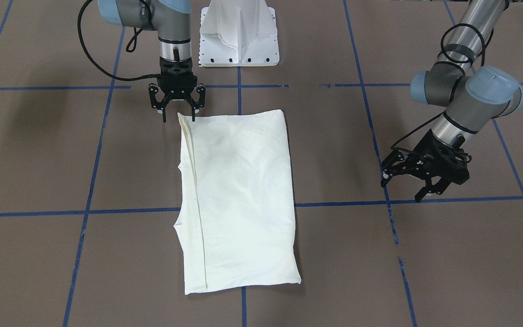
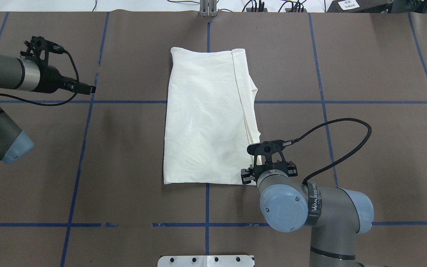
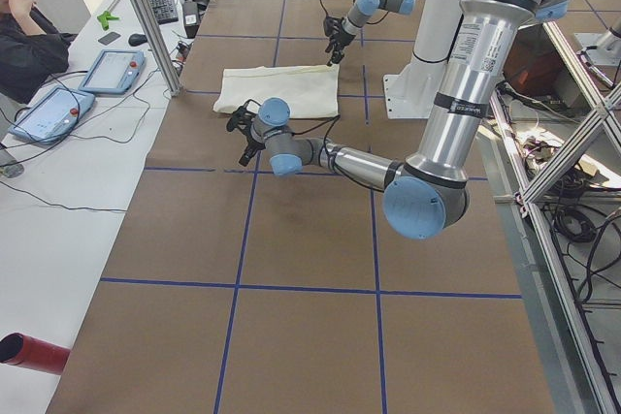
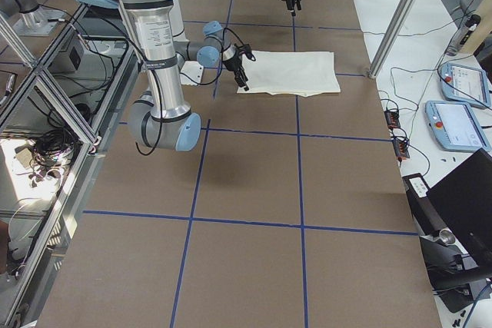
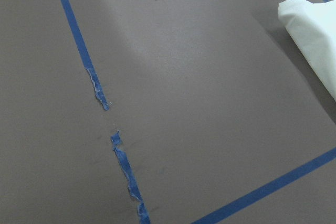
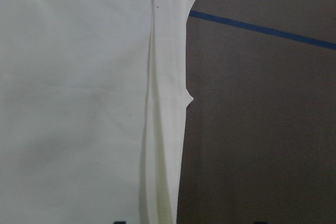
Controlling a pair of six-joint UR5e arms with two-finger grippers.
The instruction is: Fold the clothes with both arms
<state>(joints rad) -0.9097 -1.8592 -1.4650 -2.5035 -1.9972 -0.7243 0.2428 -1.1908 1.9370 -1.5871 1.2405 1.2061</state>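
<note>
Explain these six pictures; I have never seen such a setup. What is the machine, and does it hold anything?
These are two robot arms at a brown table. One picture faces them, one looks down from behind them, two look from the table's ends, and two come from cameras on the wrists. A folded cream shirt lies in the middle. The right hand is open at a shirt corner; the left hand is open, off to the side. Neither holds anything.

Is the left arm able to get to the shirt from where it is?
Probably yes. The left gripper hangs open beside the shirt, not touching it, and only bare table lies between them. The right gripper is at a corner on the shirt's other side, so it should not block the way.
</note>
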